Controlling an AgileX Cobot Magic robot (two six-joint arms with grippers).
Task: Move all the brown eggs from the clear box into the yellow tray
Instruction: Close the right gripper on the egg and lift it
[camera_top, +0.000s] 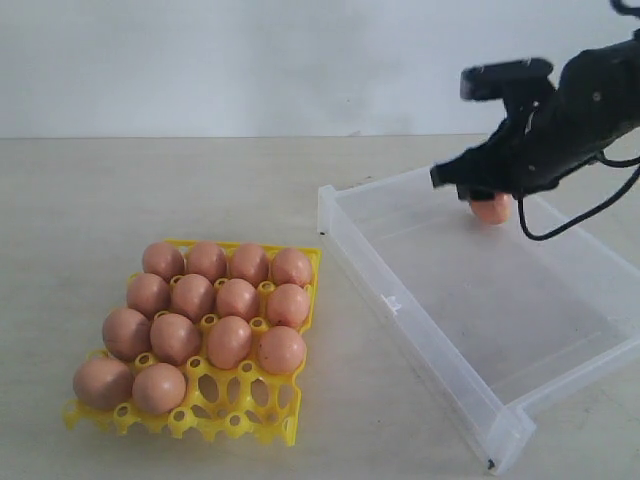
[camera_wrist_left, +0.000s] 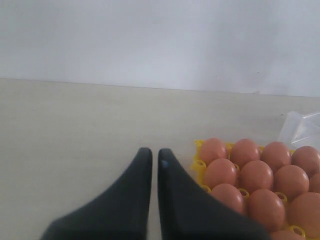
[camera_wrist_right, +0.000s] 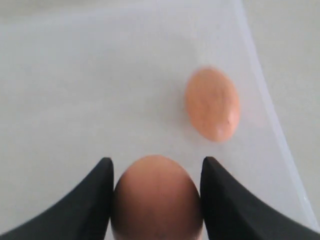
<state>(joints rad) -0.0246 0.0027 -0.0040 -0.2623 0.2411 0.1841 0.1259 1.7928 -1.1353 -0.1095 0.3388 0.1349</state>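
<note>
The yellow tray (camera_top: 247, 408) holds several brown eggs (camera_top: 230, 340); its two front right cups are bare. In the left wrist view my left gripper (camera_wrist_left: 155, 156) is shut and empty, hovering over the table beside the tray (camera_wrist_left: 198, 162) and its eggs (camera_wrist_left: 255, 175). My right gripper (camera_wrist_right: 156, 165) is above the clear box (camera_top: 400, 312), shut on one brown egg (camera_wrist_right: 157, 197), whose sides both fingers touch. A second egg shows under the gripper (camera_top: 472, 192) near the box's far wall. It lies loose on the box floor (camera_wrist_right: 90, 70).
The tray sits at the left front of a pale table (camera_top: 120, 190), the box at the right with its long side angled away. A black cable (camera_top: 570, 225) hangs from the right arm over the box. The left arm is out of the exterior view.
</note>
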